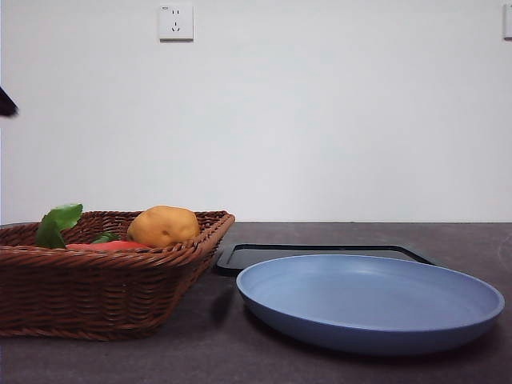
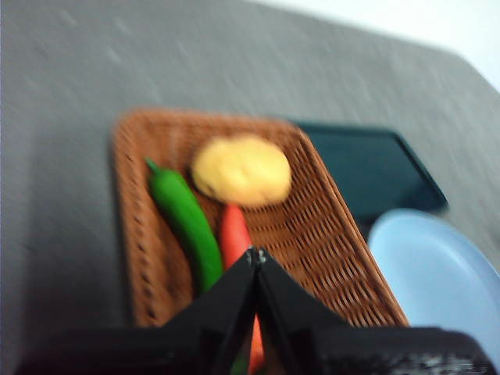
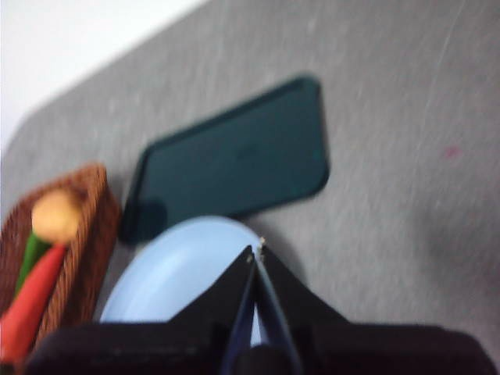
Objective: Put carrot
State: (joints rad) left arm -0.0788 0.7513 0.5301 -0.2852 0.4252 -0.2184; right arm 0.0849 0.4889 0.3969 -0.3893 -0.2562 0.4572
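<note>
The carrot point(image 2: 233, 234) lies in the brown wicker basket point(image 2: 320, 234), between a long green pepper point(image 2: 187, 223) and a yellow-brown potato point(image 2: 242, 169). In the front view its orange body point(image 1: 108, 246) and green leaves point(image 1: 58, 224) show just above the basket rim point(image 1: 96, 258). It also shows in the right wrist view point(image 3: 31, 301). My left gripper point(image 2: 256, 255) is shut and empty, high above the table, off to the left of the carrot. My right gripper point(image 3: 256, 251) is shut and empty, high above the table, outside the front view. Only a black tip point(image 1: 6, 104) of an arm shows at the front view's left edge.
The blue plate point(image 1: 368, 300) sits right of the basket at the table's front. A flat black tray point(image 1: 264, 256) lies behind it. The potato point(image 1: 163, 226) rises above the basket rim. A white wall with a socket point(image 1: 176, 22) stands behind the grey table.
</note>
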